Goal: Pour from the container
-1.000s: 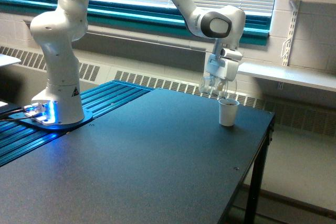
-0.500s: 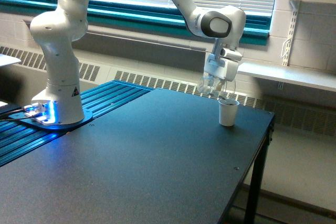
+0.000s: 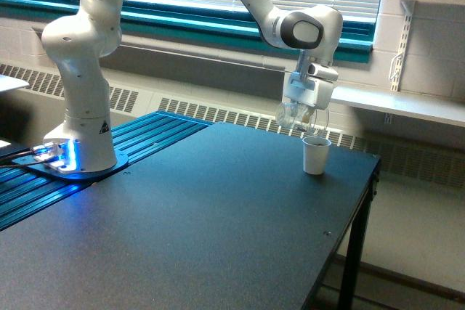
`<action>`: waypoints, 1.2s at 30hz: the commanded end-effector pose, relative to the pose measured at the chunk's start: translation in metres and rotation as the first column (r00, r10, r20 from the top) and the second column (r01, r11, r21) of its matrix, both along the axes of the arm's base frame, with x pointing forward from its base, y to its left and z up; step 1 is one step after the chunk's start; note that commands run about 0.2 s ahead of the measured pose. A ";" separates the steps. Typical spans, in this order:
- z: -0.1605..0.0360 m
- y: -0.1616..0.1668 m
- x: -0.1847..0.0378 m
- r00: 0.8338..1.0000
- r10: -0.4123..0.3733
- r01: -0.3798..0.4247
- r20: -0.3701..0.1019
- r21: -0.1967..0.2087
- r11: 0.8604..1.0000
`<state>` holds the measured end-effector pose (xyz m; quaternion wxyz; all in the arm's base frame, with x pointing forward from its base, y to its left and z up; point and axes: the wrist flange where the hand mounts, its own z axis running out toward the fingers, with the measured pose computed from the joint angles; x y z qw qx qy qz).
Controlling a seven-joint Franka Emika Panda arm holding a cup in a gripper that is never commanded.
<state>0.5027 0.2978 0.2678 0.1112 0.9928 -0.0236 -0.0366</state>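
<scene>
The white robot arm's gripper [image 3: 304, 110] has risen a little over the last second, and the small clear see-through plastic cup [image 3: 290, 115] in its fingers has come up with it. A moment ago the cup's lower edge hung almost at the rim of the small opaque white paper cup [image 3: 315, 155]; now there is a visible gap between the two. The clear cup lies tipped well over on its side, its body towards the exterior view's left, above and slightly to that side of the paper cup. The jaws are closed narrowly on it.

The paper cup has not shifted. It stands upright on the dark matte table [image 3: 218, 215], near the far edge and towards the far corner on the exterior view's right, well apart from the arm's base.

The lift probably means the pour is finishing or the arm is backing off, though the cup has not been turned upright. Whether any brown grains are falling, or how much remains inside, is too small to make out. No spill shows on the table around the paper cup
</scene>
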 end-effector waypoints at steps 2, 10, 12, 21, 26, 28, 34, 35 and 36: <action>0.000 0.002 -0.001 1.000 0.027 -0.027 -0.011 -0.004 1.000; -0.001 0.003 -0.002 0.999 0.036 -0.036 -0.018 -0.003 0.999; 0.000 0.003 -0.002 0.999 0.034 -0.034 -0.018 -0.004 0.999; 0.004 0.004 -0.004 0.999 0.044 -0.044 -0.015 -0.004 0.999; 0.007 0.004 -0.003 0.999 0.042 -0.042 -0.009 -0.001 0.999; 0.007 0.004 -0.003 0.999 0.043 -0.043 -0.008 -0.001 0.999; 0.012 0.004 -0.001 0.999 0.036 -0.036 0.006 0.008 0.999; 0.012 0.003 0.000 0.999 0.034 -0.034 0.009 0.007 0.999; 0.012 0.002 0.000 0.999 0.034 -0.034 0.011 0.006 0.999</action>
